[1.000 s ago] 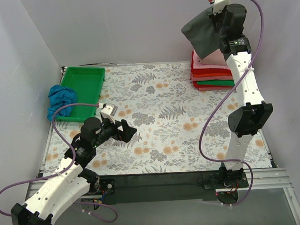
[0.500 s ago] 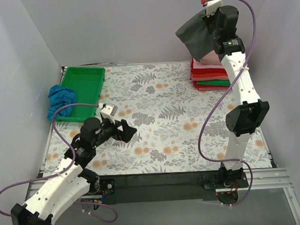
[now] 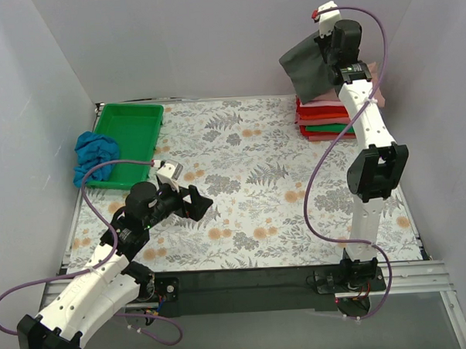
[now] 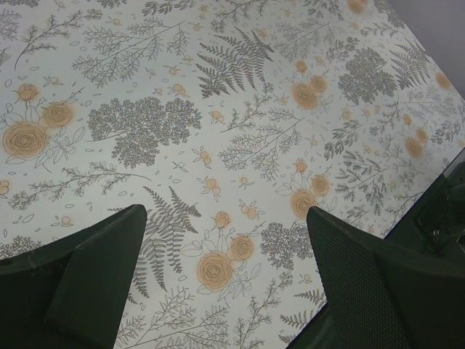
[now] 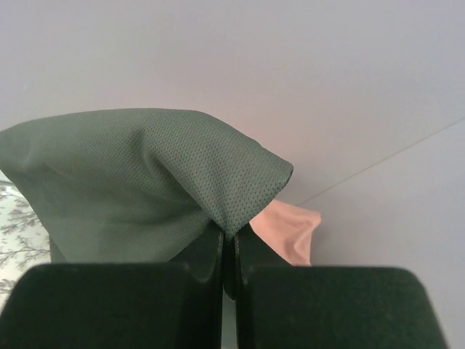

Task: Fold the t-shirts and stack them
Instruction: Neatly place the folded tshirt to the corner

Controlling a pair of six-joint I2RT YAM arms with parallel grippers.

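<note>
My right gripper (image 3: 325, 45) is raised high over the back right corner and shut on a fold of the dark charcoal grey t-shirt (image 3: 305, 65), which hangs from it. In the right wrist view the jaws (image 5: 229, 236) pinch the charcoal cloth (image 5: 131, 174). A dusty rose cloth (image 5: 290, 229) shows just behind it; I cannot tell if it is caught too. Below lies the stack of folded pink, red and green t-shirts (image 3: 327, 118). A bright blue t-shirt (image 3: 93, 153) lies crumpled at the left edge. My left gripper (image 3: 199, 205) is open and empty over the floral table (image 4: 225, 218).
A rigid green tray (image 3: 131, 136) stands at the back left, next to the blue shirt. Grey walls close in the back and both sides. A pink fold (image 3: 379, 81) hangs to the right of the right arm. The floral tablecloth (image 3: 256, 181) covers the middle.
My right arm has moved down and further back over the stack with the charcoal shirt in it. A pink fold now shows beside the arm. The left arm has not moved.
</note>
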